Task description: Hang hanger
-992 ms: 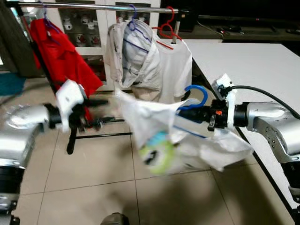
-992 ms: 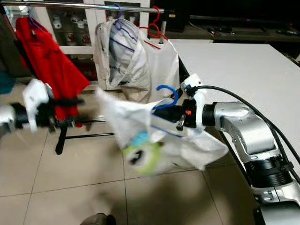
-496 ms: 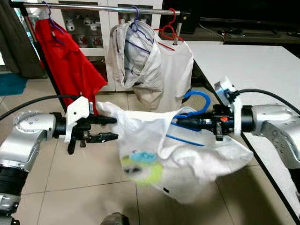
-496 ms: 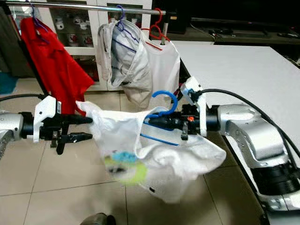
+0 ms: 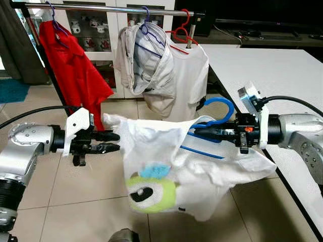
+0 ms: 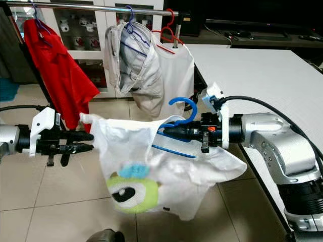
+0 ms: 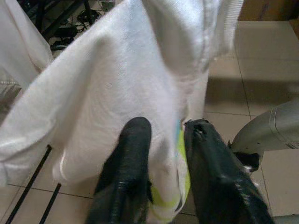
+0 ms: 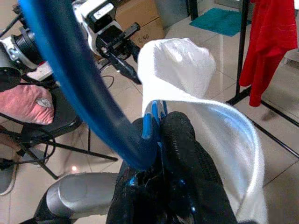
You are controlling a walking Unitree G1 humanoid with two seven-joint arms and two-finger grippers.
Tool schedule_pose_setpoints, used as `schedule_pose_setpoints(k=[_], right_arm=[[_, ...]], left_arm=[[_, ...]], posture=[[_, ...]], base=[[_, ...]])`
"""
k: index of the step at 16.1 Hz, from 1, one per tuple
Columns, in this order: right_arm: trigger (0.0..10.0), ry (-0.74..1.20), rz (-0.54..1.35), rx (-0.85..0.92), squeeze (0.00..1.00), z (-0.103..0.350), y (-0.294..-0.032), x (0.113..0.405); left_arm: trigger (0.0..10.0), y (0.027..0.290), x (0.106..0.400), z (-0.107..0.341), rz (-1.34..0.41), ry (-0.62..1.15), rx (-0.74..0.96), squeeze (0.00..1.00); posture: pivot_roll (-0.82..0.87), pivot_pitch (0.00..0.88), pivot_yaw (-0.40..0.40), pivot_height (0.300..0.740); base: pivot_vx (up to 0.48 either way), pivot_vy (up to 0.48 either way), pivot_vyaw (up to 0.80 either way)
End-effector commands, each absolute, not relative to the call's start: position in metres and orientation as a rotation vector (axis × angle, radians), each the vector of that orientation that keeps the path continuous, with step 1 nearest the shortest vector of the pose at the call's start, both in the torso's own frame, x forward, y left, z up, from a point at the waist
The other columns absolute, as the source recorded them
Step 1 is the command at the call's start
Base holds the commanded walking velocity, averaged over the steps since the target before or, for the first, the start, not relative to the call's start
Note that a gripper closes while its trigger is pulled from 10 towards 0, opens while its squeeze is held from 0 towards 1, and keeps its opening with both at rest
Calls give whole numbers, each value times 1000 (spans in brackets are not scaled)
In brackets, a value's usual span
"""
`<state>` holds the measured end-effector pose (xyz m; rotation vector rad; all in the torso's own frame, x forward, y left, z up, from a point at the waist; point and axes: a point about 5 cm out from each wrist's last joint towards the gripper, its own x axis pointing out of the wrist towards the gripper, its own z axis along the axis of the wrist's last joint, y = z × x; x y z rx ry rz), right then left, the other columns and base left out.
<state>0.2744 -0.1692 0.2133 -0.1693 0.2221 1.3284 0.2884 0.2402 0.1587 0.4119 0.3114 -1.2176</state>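
A blue hanger [image 5: 225, 102] carries a white T-shirt [image 5: 171, 151] with a green one-eyed monster print [image 5: 149, 191], held at mid-height over the floor. My right gripper [image 5: 201, 132] is shut on the hanger's neck, and the blue hanger [image 8: 70, 79] passes between its fingers [image 8: 182, 140]. At the shirt's left shoulder edge, my left gripper [image 5: 117, 141] is partly open beside the fabric, not holding it. No cloth is pinched between its fingers [image 7: 126, 163]. The clothes rail [image 5: 116, 8] runs across above and behind.
On the rail hang a red shirt [image 5: 70, 60], a beige shirt [image 5: 146, 65] on a purple hanger, and a white shirt [image 5: 192, 70] on a red hanger. A white table [image 5: 262, 65] stands at the right. Tiled floor [image 5: 91, 201] lies below.
My left gripper, open half a second ago, is still partly open at the shirt's left edge. The shirt has stopped swinging and hangs spread out, with the monster print now facing me.
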Motion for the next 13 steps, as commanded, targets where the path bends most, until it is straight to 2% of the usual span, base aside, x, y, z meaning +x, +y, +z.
schedule_pose_setpoints(k=[1, 2, 3, 4, 5, 6, 9, 13], right_arm=[[10000, 212, 1339, -169, 0, 218, -172, 271], [10000, 213, 1340, -169, 0, 218, -172, 271], [10000, 220, 1332, -177, 0, 217, -173, 271], [10000, 224, 1328, -179, 0, 217, -174, 271], [10000, 226, 1322, -182, 0, 217, -175, 271], [10000, 230, 1322, -184, 0, 217, -175, 270], [10000, 233, 1346, -184, 0, 217, -173, 268], [10000, 227, 1395, -184, 0, 215, -162, 267]], left_arm=[[0, 241, 294, 168, -1189, 258, 451, 0], [0, 241, 296, 169, -1179, 243, 457, 0], [1686, 244, 299, 178, -1135, 209, 515, 0], [10000, 247, 299, 184, -1132, 200, 499, 0], [10000, 251, 297, 193, -1141, 184, 458, 0], [10000, 255, 296, 201, -1141, 159, 456, 1000], [10000, 268, 297, 213, -1099, 117, 484, 1000], [10000, 262, 303, 210, -1155, 97, 425, 1000]], posture=[[-85, 0, -42, 740], [-85, 0, -42, 740], [-88, 0, -38, 740], [-88, 0, -38, 740], [-92, 0, -34, 740], [-92, 0, -34, 740], [-82, 0, -43, 740], [-81, 0, -43, 740]], base=[[0, 0, 0], [0, 0, 0], [0, 0, 0], [0, 0, 0], [0, 0, 0], [0, 0, 0], [0, 0, 0], [0, 0, 0]])
